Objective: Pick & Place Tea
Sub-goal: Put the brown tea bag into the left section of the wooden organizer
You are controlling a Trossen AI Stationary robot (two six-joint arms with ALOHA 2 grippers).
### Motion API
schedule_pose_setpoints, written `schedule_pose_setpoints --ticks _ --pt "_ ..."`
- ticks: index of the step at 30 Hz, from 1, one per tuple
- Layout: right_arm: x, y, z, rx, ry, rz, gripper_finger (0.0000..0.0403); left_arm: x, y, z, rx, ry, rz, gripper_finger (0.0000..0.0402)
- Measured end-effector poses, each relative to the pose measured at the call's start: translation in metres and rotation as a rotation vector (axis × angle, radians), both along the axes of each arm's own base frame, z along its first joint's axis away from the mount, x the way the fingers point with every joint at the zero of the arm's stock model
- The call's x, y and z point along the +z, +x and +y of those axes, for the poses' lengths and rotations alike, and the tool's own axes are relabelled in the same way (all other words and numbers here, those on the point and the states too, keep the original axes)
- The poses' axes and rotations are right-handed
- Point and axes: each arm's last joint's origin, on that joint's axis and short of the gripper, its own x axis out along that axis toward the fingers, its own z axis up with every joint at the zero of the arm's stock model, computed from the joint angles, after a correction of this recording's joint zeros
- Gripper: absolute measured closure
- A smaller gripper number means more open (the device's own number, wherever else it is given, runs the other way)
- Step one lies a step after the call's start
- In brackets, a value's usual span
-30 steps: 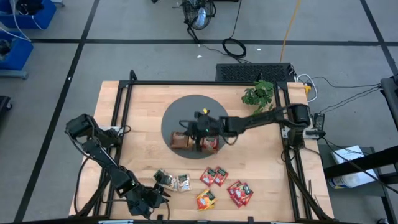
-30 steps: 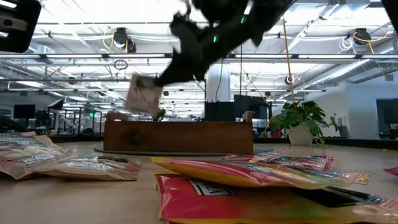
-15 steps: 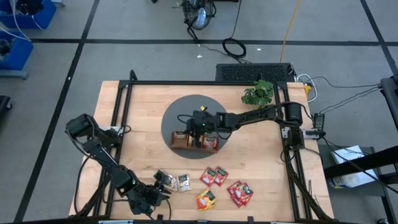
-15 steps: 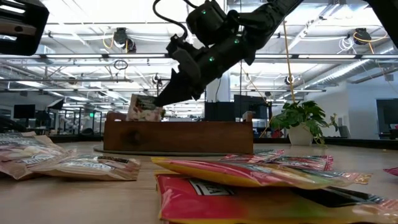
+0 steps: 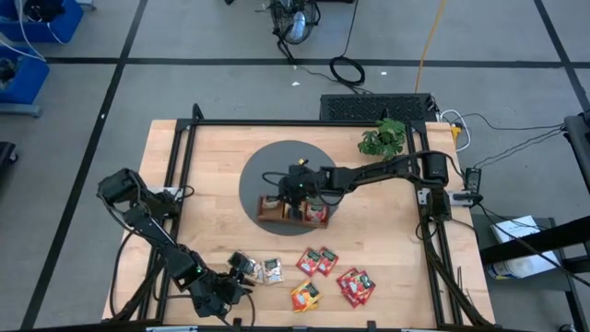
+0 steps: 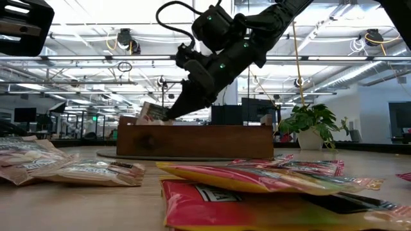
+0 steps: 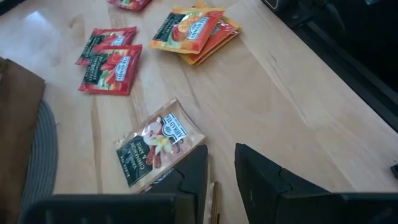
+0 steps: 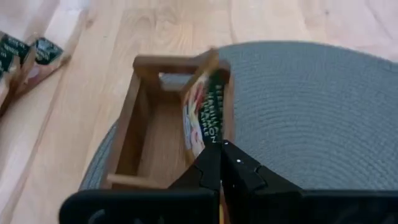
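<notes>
A brown wooden tray (image 5: 293,212) stands on a round grey mat (image 5: 277,166). My right gripper (image 8: 221,163) reaches in from the table's right, shut on a dark green tea sachet (image 8: 202,112) that stands on edge in the tray's left end compartment, along one long wall. Other tea lies flat near the front edge: green sachets (image 5: 258,268), red ones (image 5: 316,261) and orange ones (image 5: 304,295). My left gripper (image 7: 221,177) hovers open there, one finger beside a green sachet (image 7: 155,149); whether it touches, I cannot tell. My right gripper pinches the green sachet's short end (image 8: 210,142) nearest the arm between its two fingertips. The fingers slant down from the table's right and lie along the sachet. The sachet stands on edge, tilted, its upper part (image 6: 151,113) above the tray wall and its lower part hidden inside.
A potted plant (image 5: 383,138) stands at the far right of the table. A black frame rail (image 5: 304,123) runs along the table's far side. Bare wood lies between the mat and the loose sachets.
My right gripper has come down toward the tray with the green sachet, which was clear above the tray and now sits inside its left end compartment. The tray has slid a little toward the table's right.
</notes>
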Motion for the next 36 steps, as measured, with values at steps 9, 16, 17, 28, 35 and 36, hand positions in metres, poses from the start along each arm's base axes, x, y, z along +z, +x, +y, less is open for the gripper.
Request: schedule_pose_setpoints --ticks 9,16,17,28,35,36 --pt "0.002 0.002 0.0 -0.008 0.015 -0.026 0.0358 0.0 0.0 0.0 0.0 0.0 0.0 0.0314" --pt "0.008 0.002 0.0 -0.022 0.021 -0.061 0.0293 0.0 0.0 0.0 0.001 0.001 0.0 0.0314" --pt "0.011 0.002 0.0 -0.023 0.022 -0.072 0.0288 0.0 0.0 0.0 0.001 0.0 0.001 0.0314" --pt "0.029 -0.002 -0.005 -0.172 -0.073 -0.109 0.0287 0.0 0.0 0.0 0.012 -0.01 0.005 0.0314" --pt "0.03 -0.002 -0.006 -0.18 -0.078 -0.119 0.0293 0.0 0.0 0.0 0.012 -0.01 0.005 0.0314" --pt "0.03 -0.001 -0.004 -0.175 -0.076 -0.125 0.0293 0.0 0.0 0.0 0.012 -0.009 0.006 0.0314"
